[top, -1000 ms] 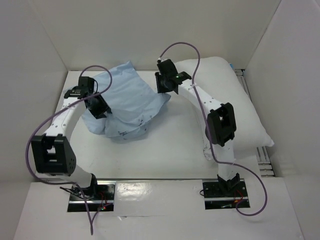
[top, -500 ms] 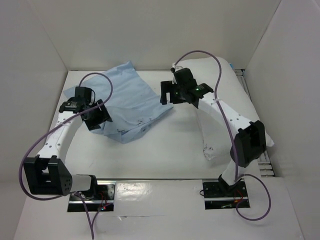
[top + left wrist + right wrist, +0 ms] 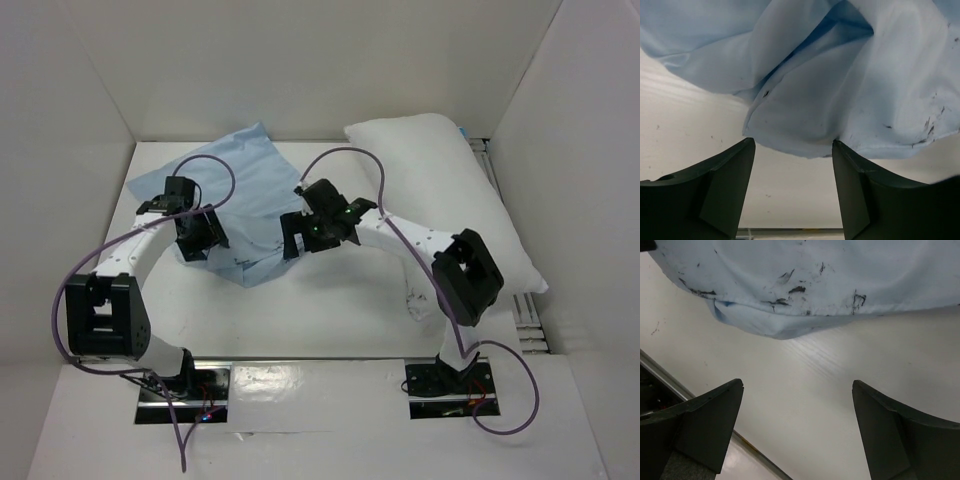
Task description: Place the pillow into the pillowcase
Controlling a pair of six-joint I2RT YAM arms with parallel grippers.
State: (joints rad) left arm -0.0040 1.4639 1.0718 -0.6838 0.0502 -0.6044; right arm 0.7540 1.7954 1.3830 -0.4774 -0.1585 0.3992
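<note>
Right gripper (image 3: 797, 387) has swung over the pillowcase (image 3: 255, 185) near left gripper (image 3: 793, 145), both agape, pillow (image 3: 440, 190) well apart.

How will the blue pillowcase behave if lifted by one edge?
Probably floppy: the pillowcase lies in soft folds, so it should sag from any pinch. Likely light, being thin cloth. Pushed, it would probably bunch up on the table rather than slide whole.

Left arm (image 3: 120, 255) is bent sharply at the elbow, forearm extended away from its base. Left gripper (image 3: 792, 145) is angled downward, jaws parted, nothing between them. Right arm (image 3: 410, 235) is reached across toward the left. Right gripper (image 3: 797, 385) is spread wide, nothing gripped.
</note>
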